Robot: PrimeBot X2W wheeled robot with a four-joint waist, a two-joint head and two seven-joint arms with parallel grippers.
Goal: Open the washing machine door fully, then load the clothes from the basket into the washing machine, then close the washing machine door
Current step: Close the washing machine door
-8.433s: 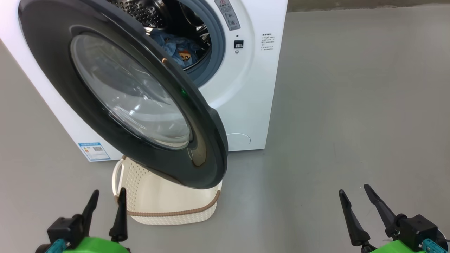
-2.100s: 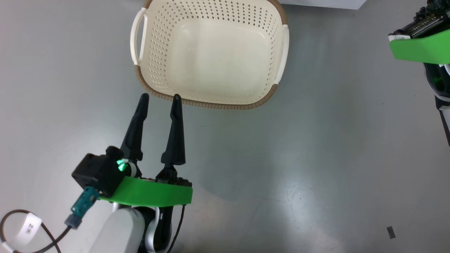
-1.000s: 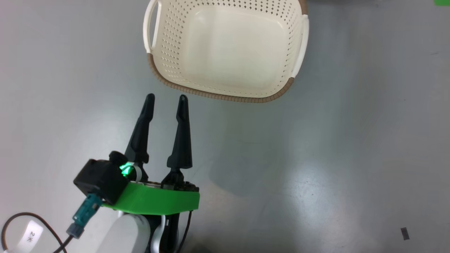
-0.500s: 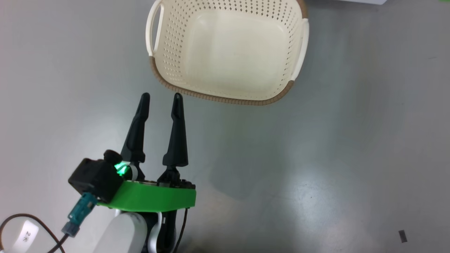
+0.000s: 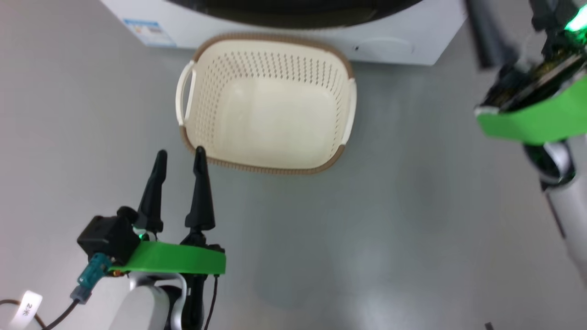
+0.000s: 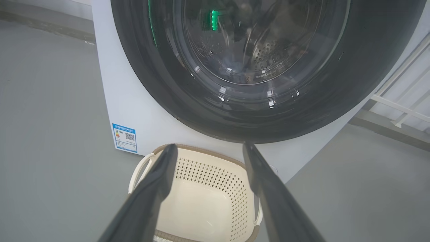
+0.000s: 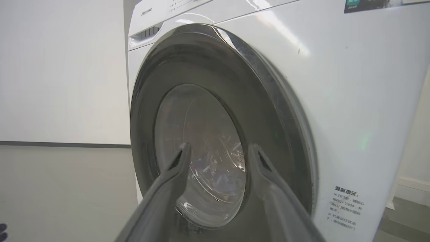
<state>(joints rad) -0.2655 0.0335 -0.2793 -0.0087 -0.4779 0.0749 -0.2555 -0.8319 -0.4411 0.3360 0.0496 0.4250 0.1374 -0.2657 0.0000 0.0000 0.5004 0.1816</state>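
**A:** What did the head view give?

**B:** The basket [image 5: 266,114] stood on the floor [image 5: 390,229], its bare cream bottom showing. Its far rim was just before the base of the washer [image 5: 403,46]. A blue label [image 5: 149,31] sat on the washer's lower left corner, and the door [image 5: 293,11] showed as a black edge along the top.

**A:** And the arms there?

**B:** The left gripper [image 5: 179,155] was at the lower left, fingers apart with nothing between them. One tip was close to the basket's near left corner. The right gripper [image 5: 500,46] was up at the right, beside the washer, too blurred to read.

**A:** The left wrist view?

**B:** The left gripper [image 6: 209,148] had its fingers spread wide over the basket [image 6: 218,181] and gripped nothing. Above it the door [image 6: 168,84] lay flat against the washer [image 6: 134,111], as far as I could tell. Drum holes showed through the glass. I could not make out the clothes behind it for certain.

**A:** The right wrist view?

**B:** The right gripper [image 7: 220,148] pointed at the door's window with its fingers apart and empty. I could not tell whether they touched the glass. The door [image 7: 268,117] looked closed against the washer [image 7: 352,101], its rim close to the white front. A pale wall [image 7: 60,67] stood to the left.
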